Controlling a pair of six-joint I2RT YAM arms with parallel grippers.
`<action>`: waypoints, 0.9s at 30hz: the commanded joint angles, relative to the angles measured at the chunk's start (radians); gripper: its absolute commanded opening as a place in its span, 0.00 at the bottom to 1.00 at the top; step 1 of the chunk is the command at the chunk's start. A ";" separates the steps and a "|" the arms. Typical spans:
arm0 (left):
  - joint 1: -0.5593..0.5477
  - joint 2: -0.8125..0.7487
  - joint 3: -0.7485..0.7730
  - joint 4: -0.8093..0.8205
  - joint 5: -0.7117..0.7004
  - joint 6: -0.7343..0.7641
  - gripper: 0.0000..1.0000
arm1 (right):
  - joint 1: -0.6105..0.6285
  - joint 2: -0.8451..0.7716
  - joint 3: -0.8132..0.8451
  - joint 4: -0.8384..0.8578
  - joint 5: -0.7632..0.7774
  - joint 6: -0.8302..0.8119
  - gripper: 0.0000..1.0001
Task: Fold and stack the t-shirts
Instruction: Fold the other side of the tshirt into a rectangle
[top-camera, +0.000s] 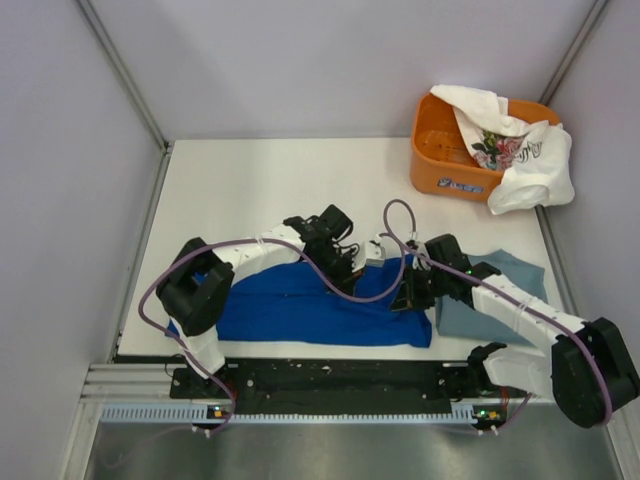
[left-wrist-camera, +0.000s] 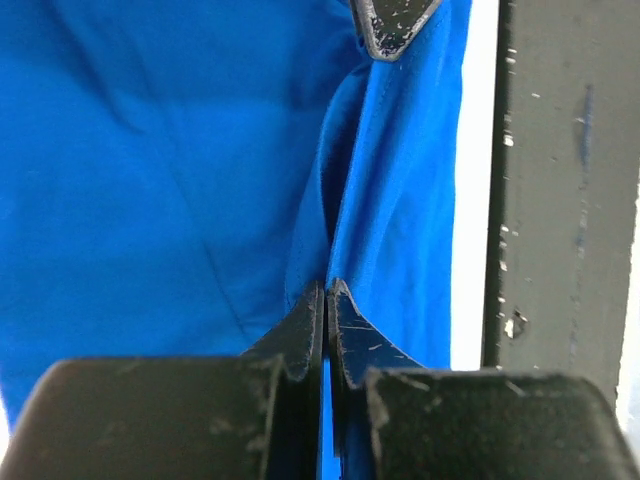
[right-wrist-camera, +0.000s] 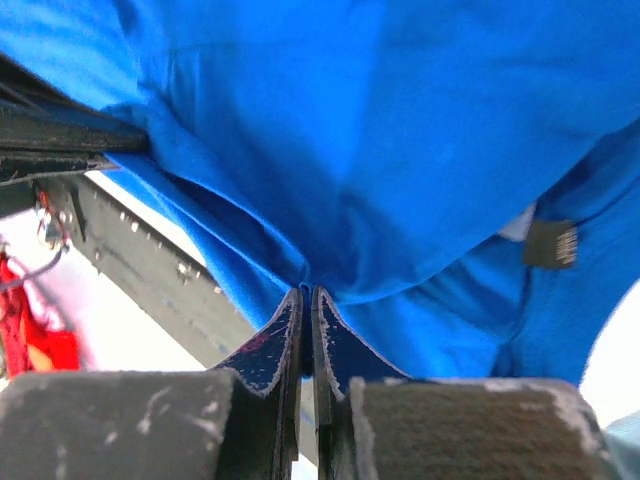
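White surface (top-camera: 260, 190) carries the blue t-shirt (top-camera: 290, 305) along its near edge: soft, light cloth that will likely sag, best held at hems. Left pincer (left-wrist-camera: 326, 290) and right pincer (right-wrist-camera: 306, 295) are each clamped tight on a fold of it.

Left end effector (left-wrist-camera: 326, 285) low, reaching inward, tips pinched shut — right end effector (right-wrist-camera: 305, 292) angled toward it, likewise shut

Overhead light was bright and even, with faint soft shadows along the table's (top-camera: 250, 190) near edge. In the wrist views the royal-blue t-shirt (left-wrist-camera: 150, 150) looked saturated, the white table glared, and the left tool (left-wrist-camera: 326, 295) and right tool (right-wrist-camera: 306, 300) blurred at their bases.
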 joint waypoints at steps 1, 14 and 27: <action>0.006 -0.036 0.001 0.167 -0.184 -0.133 0.00 | -0.054 0.034 0.044 0.121 0.130 -0.001 0.02; 0.022 -0.012 -0.031 0.290 -0.442 -0.269 0.00 | -0.070 0.249 0.180 0.273 0.259 -0.116 0.12; 0.022 0.016 -0.050 0.263 -0.407 -0.283 0.00 | -0.074 0.005 0.065 0.175 0.190 -0.098 0.37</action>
